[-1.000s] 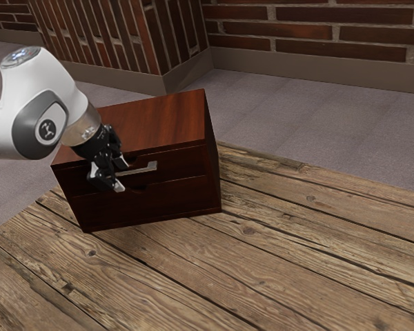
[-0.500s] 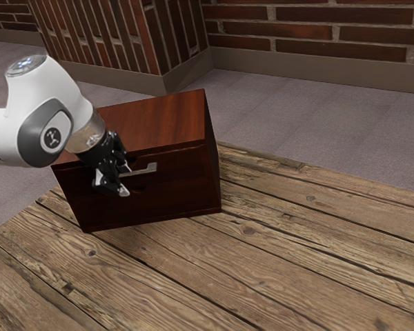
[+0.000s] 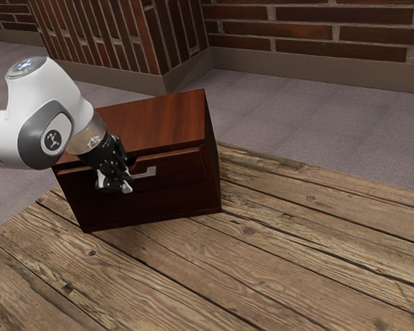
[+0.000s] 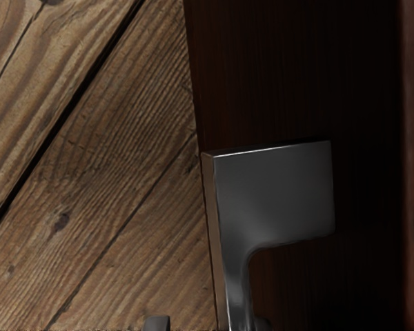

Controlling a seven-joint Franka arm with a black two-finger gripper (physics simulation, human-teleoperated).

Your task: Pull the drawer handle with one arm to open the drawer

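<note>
The cabinet point(image 3: 167, 123) is dark reddish wood, smooth and polished, with a soft sheen on its top and fine straight grain. Its drawer front point(image 3: 183, 160) has the same varnished finish. The handle point(image 4: 272, 193) is grey metal, smooth and satin, with a dull brushed gleam rather than a mirror shine. The table point(image 3: 283, 265) is made of rough, weathered planks, matt and unvarnished, with knots, dark cracks and raised coarse grain. The arm point(image 3: 34, 103) wears a glossy white plastic shell with matt grey panels and a shiny metallic wrist ring. The gripper point(image 3: 114, 183) is matt black. The wall point(image 3: 317, 27) is rough red brick, and the floor point(image 3: 310, 117) looks like matt grey carpet.
</note>
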